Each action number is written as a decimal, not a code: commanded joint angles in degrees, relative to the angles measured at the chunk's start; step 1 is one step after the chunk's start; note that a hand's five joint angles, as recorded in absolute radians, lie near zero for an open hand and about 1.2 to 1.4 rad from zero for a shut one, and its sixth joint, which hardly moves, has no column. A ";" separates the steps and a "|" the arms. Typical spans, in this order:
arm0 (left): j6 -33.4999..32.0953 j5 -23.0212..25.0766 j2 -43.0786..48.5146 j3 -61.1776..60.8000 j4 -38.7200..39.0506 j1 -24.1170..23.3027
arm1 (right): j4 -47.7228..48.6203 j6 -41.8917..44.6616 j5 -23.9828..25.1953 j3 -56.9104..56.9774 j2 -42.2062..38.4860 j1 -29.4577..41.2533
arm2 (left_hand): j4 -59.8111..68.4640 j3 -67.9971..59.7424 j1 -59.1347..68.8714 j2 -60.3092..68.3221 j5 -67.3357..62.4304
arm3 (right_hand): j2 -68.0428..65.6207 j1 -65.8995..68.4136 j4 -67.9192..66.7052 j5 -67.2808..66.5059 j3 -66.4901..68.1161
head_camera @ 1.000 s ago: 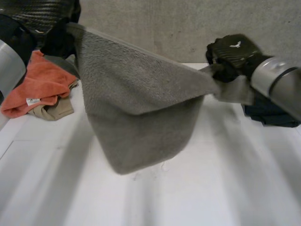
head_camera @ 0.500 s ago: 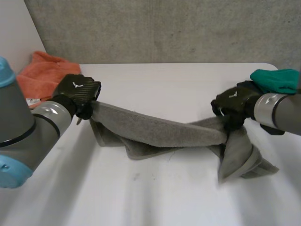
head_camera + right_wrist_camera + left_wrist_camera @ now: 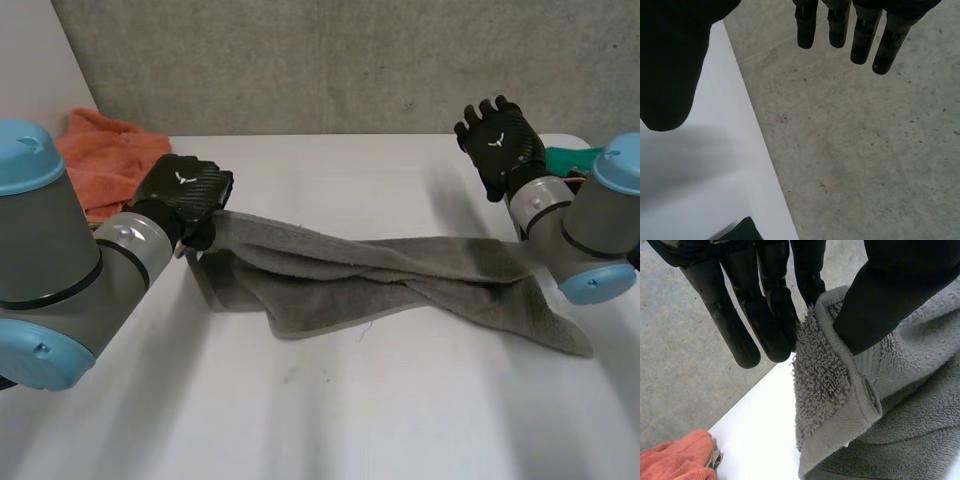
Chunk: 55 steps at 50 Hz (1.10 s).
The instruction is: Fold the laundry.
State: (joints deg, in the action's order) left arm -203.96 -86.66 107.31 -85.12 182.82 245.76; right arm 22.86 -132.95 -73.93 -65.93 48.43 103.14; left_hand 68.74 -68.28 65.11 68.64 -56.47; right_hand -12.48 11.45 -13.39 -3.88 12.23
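Both hands are over the white tabletop. The left hand pinches one end of a grey towel. In the left wrist view its thumb presses the towel's hemmed edge against the sides of its straight fingers. The fingers lie close together and point toward the tabletop's far edge. The pinched end rises slightly to the hand, and the rest of the towel lies on the tabletop.

From that hand the towel stretches across the middle of the tabletop in long, loose, bunched folds. It is not flat and not neatly folded. Its other end spreads into a flatter flap that lies beneath the right arm in the head view.

The right hand is held up above the far right part of the tabletop, apart from the towel. Its fingers are spread and hold nothing. In the right wrist view the fingers hang straight with gaps between them, and the thumb stands well off to one side.

An orange cloth is heaped at the far left corner of the tabletop, behind the left hand. It also shows past the towel's edge in the left wrist view. A green cloth lies at the far right, just behind the right arm. A grey concrete wall stands behind the tabletop.
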 commanded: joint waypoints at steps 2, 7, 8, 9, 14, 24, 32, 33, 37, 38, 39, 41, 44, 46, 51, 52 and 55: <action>-0.04 0.00 -0.26 0.22 -0.01 0.07 | -19.21 -12.30 0.45 -4.82 8.77 -0.75 | 11.26 -11.72 14.89 11.36 -13.53 | 2.48 -1.45 3.39 3.88 -2.23; -0.04 -0.09 -0.62 0.39 0.42 0.07 | -32.24 -18.21 1.07 -4.47 10.28 -1.71 | 11.26 -11.72 14.89 11.36 -13.53 | -4.64 5.67 -3.74 -3.25 4.89; -0.04 -0.09 -0.70 0.39 0.51 -0.01 | -33.83 -19.00 1.15 -4.47 10.28 -2.24 | 11.26 -11.72 14.89 11.36 -13.53 | -7.00 8.03 -6.09 -5.60 7.25; -0.04 -0.09 -0.70 0.39 0.51 -0.01 | -35.23 -19.62 1.33 -4.47 10.28 -2.86 | 11.26 -11.72 14.89 11.36 -13.53 | -9.02 10.05 -8.12 -7.62 9.27; 0.05 -0.09 -1.14 0.57 0.78 -0.01 | -37.97 -20.94 1.59 -4.65 8.27 -4.44 | 11.26 -11.72 14.89 11.36 -13.53 | -10.89 11.92 -9.99 -9.50 11.14; 0.22 -0.17 -3.42 1.54 1.57 0.07 | -31.39 -21.20 2.47 -3.42 1.76 -4.71 | 11.26 -11.72 14.89 11.36 -13.53 | -20.80 21.83 -19.90 -19.41 21.05; 0.40 -0.09 -5.97 1.71 1.57 -0.01 | -24.79 -20.68 2.30 0.44 -4.21 -4.62 | 11.26 -11.72 14.89 11.36 -13.53 | -34.42 35.45 -33.52 -33.03 34.67; 0.57 -0.09 -6.15 1.71 1.57 -0.01 | -24.18 -20.68 2.30 1.41 -5.26 -4.62 | 11.26 -11.72 14.89 11.36 -13.53 | -42.43 43.46 -41.53 -41.04 42.68; 1.72 -0.09 -6.85 1.71 1.57 0.16 | -23.30 -21.03 2.12 2.73 -5.54 -4.62 | 11.26 -11.72 14.89 11.36 -13.53 | -67.52 68.55 -66.61 -66.12 67.77; 1.98 -0.09 -7.20 1.71 1.57 0.51 | -23.12 -21.12 2.12 2.73 -5.19 -4.62 | 11.26 -11.72 14.89 11.36 -13.53 | -67.52 68.55 -66.61 -66.12 67.77; 1.98 -0.09 -7.38 1.71 1.57 0.60 | -23.12 -21.12 2.12 2.73 -4.49 -4.62 | 11.26 -11.72 14.89 11.36 -13.53 | -67.52 68.55 -66.61 -66.12 67.77; 1.90 -0.09 -7.99 1.63 1.57 1.04 | -23.38 -20.42 2.30 2.39 -1.26 -4.88 | 11.26 -11.72 14.89 11.36 -13.53 | -67.52 68.55 -66.61 -66.12 67.77; 1.81 -0.09 -8.44 1.54 1.48 1.74 | -23.82 -19.89 2.21 1.24 3.32 -5.41 | 11.26 -11.72 14.89 11.36 -13.53 | -67.52 68.55 -66.61 -66.12 67.77; 1.72 -0.09 -9.14 1.36 1.39 2.88 | -24.87 -19.45 2.82 -0.51 9.12 -5.94 | 11.26 -11.72 14.89 11.36 -13.53 | -67.52 68.55 -66.61 -66.12 67.77; 1.37 0.44 -10.28 0.83 0.60 5.08 | -33.91 -14.54 5.28 -2.80 20.90 -7.17 | 11.26 -11.72 14.89 11.36 -13.53 | -67.52 68.55 -66.61 -66.12 67.77; 1.37 0.61 -10.28 0.57 0.34 5.34 | -36.28 -13.22 5.72 -2.80 22.22 -7.43 | 11.26 -11.72 14.89 11.36 -13.53 | -67.52 68.55 -66.61 -66.12 67.77; 1.19 2.37 -9.93 -0.48 -1.15 5.87 | -46.04 -7.25 7.04 -3.42 26.01 -7.96 | 11.26 -11.72 14.89 11.36 -13.53 | -67.52 68.55 -66.61 -66.12 67.77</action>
State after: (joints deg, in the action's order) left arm -202.40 -86.39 97.36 -84.14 183.64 250.12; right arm -7.89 -149.24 -69.50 -67.85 65.12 96.41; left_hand 68.75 -68.29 65.11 68.64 -56.47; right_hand -67.31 55.79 -68.05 -55.67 67.84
